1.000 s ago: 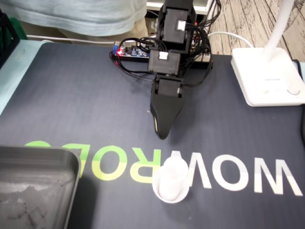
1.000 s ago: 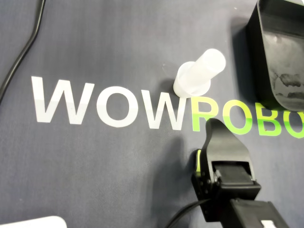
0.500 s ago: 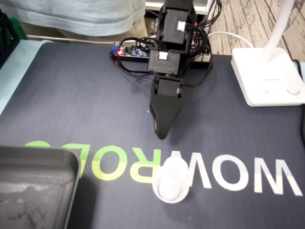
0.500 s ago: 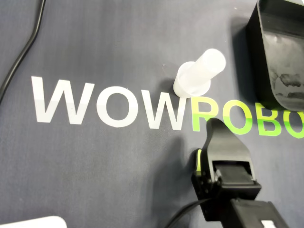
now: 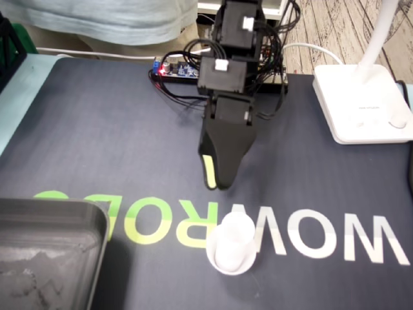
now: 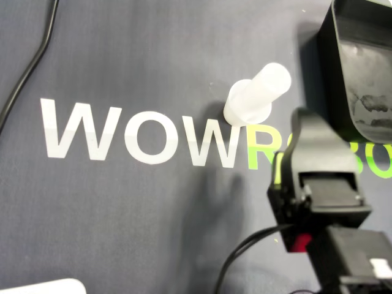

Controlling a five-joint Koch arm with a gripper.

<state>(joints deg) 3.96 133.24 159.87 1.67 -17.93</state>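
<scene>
A small translucent white tube (image 5: pixel 232 248) stands upright on its wider base on the dark mat, over the printed "WOWROBO" letters; the overhead view shows the tube (image 6: pixel 256 95) leaning toward the upper right. My black gripper (image 5: pixel 218 183) points down at the mat, a little behind the tube and apart from it. A yellow-green strip runs along its left side. In the overhead view the gripper (image 6: pixel 306 117) sits to the right of the tube, close to the tray. Its jaws are partly open with nothing between them.
A black tray (image 5: pixel 48 223) fills the front left corner of the fixed view; overhead, the tray (image 6: pixel 343 55) is at the upper right. A white lamp base (image 5: pixel 361 103) stands at the back right. A control board (image 5: pixel 177 70) with wires lies behind the arm. A black cable (image 6: pixel 30 67) crosses the mat.
The arm has lifted and swung: in the overhead view the gripper moved up and to the right, toward the tray. The tube has not moved.
</scene>
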